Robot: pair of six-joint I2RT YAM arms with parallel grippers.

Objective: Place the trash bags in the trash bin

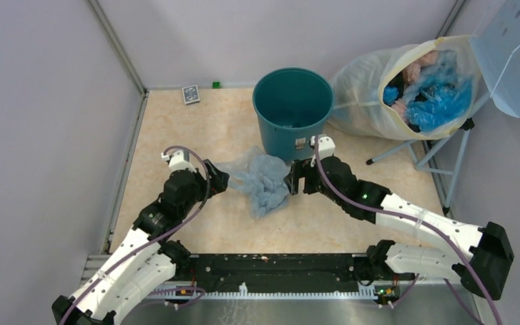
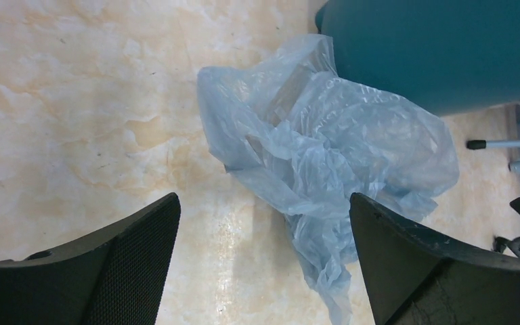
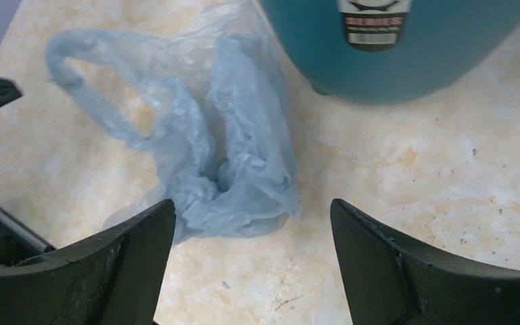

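The thin, crinkly, translucent pale blue-grey plastic trash bag is lying crumpled on the marbled beige tabletop, not in the bin. Its far edge is reaching up to the foot of the round, tapered teal-green plastic trash bin. The bin is standing upright just behind it, showing a small white sticker low on its near side. In the right wrist view one loop-like handle of the bag is stretching out flat across the table, away from the bunched middle. The left gripper is hovering high at the bag's left edge with its two dark fingers spread wide apart, the bag's folds showing between them. Whether a finger is touching the plastic cannot be told. The right gripper is facing it from the bag's right side, just in front of the bin, and its fingers are likewise standing well apart and gripping nothing. Further out, to the right of the bin, a big cloudy-white plastic sack with a yellowish rim is leaning open toward the camera with bright blue plastic bunched inside it. At the table's far edge a small dark patterned card box is lying flat.
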